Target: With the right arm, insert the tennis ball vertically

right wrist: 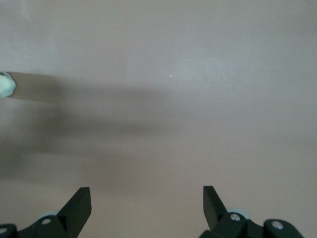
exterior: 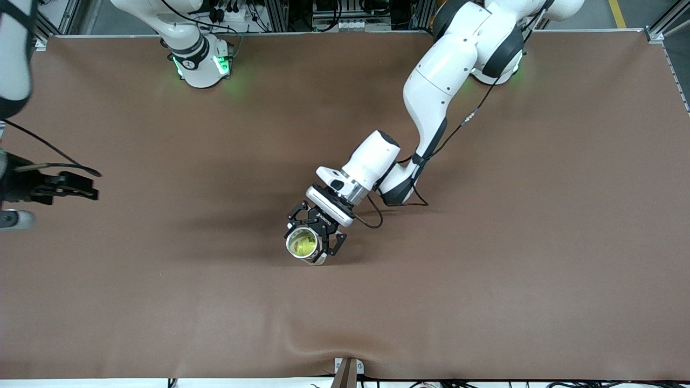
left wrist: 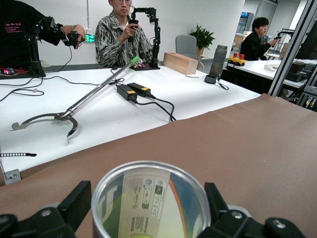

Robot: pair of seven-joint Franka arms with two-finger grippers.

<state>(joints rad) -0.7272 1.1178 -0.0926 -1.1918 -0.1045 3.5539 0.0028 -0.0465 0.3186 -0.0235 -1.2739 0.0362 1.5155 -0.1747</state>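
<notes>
A clear tennis ball can (exterior: 304, 243) with a metal rim stands mouth up in the middle of the brown table. A yellow tennis ball (exterior: 303, 246) lies inside it. My left gripper (exterior: 311, 241) is open around the can, one finger on each side of its wall; the can fills the left wrist view (left wrist: 148, 198) between the fingers (left wrist: 74, 203). My right gripper (exterior: 90, 186) is open and empty over the right arm's end of the table, apart from the can. The right wrist view shows its fingertips (right wrist: 79, 201) spread over bare cloth.
The brown cloth (exterior: 485, 269) covers the whole table. A clamp (exterior: 347, 372) sits at the table's edge nearest the front camera. A small pale object (right wrist: 5, 84) shows at the edge of the right wrist view.
</notes>
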